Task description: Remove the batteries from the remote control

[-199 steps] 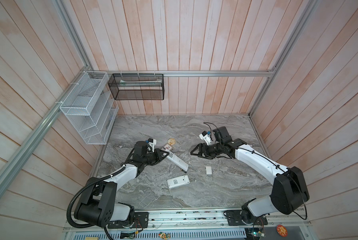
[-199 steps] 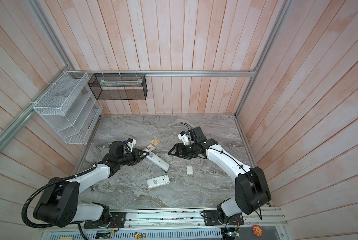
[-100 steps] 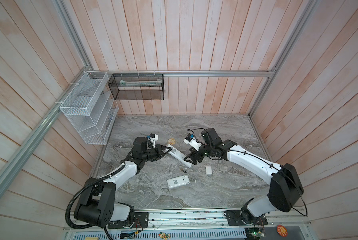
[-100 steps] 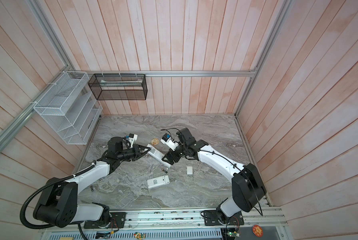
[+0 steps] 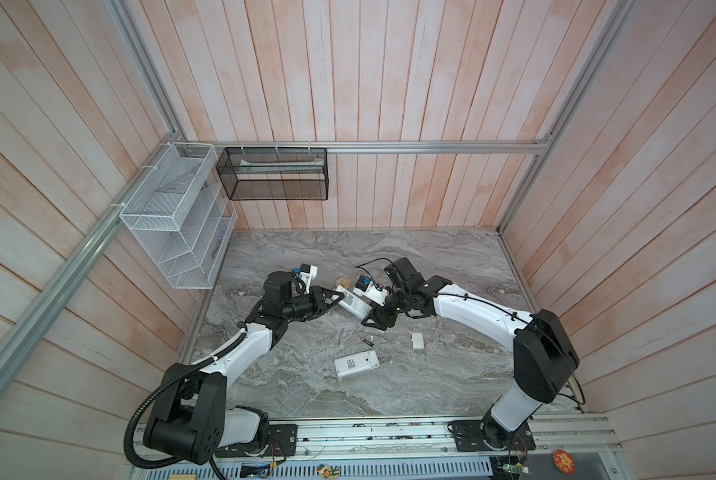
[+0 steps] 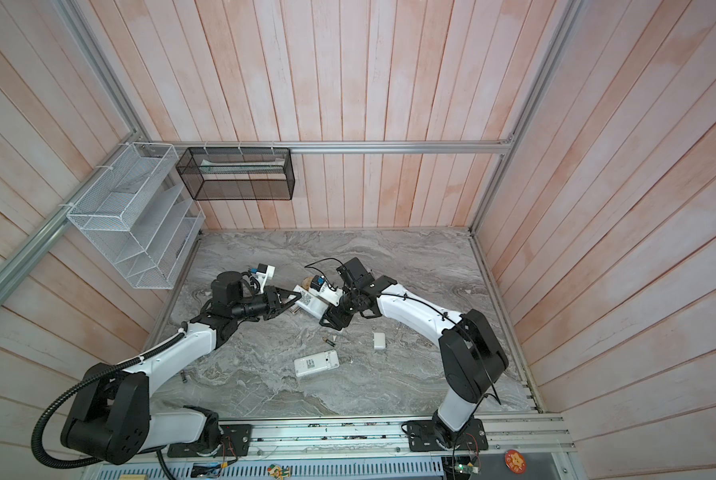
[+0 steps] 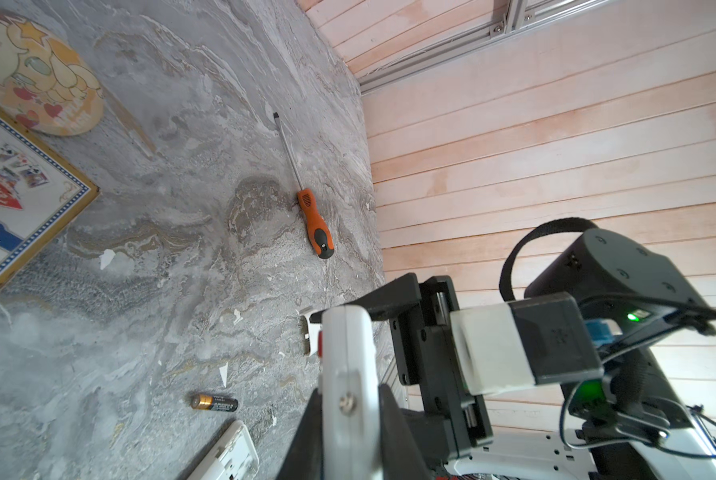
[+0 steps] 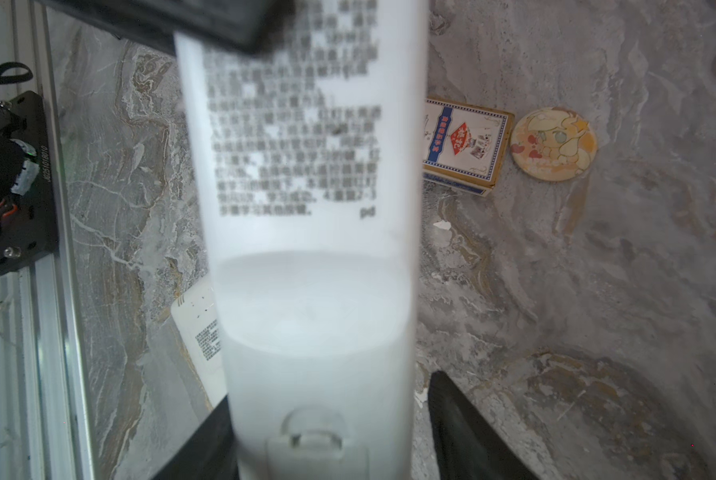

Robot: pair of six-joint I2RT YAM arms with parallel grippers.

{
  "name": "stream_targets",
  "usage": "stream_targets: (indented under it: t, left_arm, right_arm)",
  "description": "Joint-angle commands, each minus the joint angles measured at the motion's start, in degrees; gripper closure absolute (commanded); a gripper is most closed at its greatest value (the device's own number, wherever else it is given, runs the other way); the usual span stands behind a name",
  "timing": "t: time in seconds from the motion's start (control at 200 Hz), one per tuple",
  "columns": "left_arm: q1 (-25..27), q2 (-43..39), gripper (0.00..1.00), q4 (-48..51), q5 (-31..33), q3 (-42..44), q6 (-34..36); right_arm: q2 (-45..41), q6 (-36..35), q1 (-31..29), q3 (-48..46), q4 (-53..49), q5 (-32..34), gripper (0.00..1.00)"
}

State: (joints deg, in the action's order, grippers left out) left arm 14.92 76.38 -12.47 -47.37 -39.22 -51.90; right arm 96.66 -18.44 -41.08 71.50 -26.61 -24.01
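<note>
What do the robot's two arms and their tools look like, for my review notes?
Both match: glossy white link shells between chunky black joint housings, on the left arm and the right arm. A ribbed black hose loops at the left base; a thin black cable is clipped along the right arm. The left tool and right tool are black triangular open frames.
</note>
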Motion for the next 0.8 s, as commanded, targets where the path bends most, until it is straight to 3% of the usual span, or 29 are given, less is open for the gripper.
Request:
stream_targets:
  t: [0.0,0.175,0.345,0.49,0.66,0.795]
  left_arm:
    - [0.2,-1.5,0.92,-0.1,-2.2,-2.0,-0.2]
    - [0.1,-1.5,0.86,-0.1,-2.0,-2.4,-0.2]
    - [-0.6,-1.8,0.64,0.3,-3.7,-2.6,0.6]
    - [-3.1,-0.4,0.45,0.6,-10.9,-3.5,1.2]
    - [-3.9,2.2,0.40,8.1,-18.9,-8.3,6.9]
    - [-4.0,3.9,0.36,14.4,-21.9,-11.3,11.3]
  right_arm:
    - [0.7,-0.2,-0.1,2.2,-1.6,4.0,0.45]
    - [-1.6,-0.1,-0.1,1.4,-0.4,3.5,0.62]
    - [-4.9,-1.4,-0.1,-1.0,2.1,3.9,0.69]
    - [-7.2,-5.2,-0.1,-2.0,2.0,3.7,0.71]
    - [-8.0,-11.4,-1.1,-1.7,-1.2,3.7,0.72]
    - [-7.8,-12.8,-1.8,-1.6,-2.0,3.4,0.72]
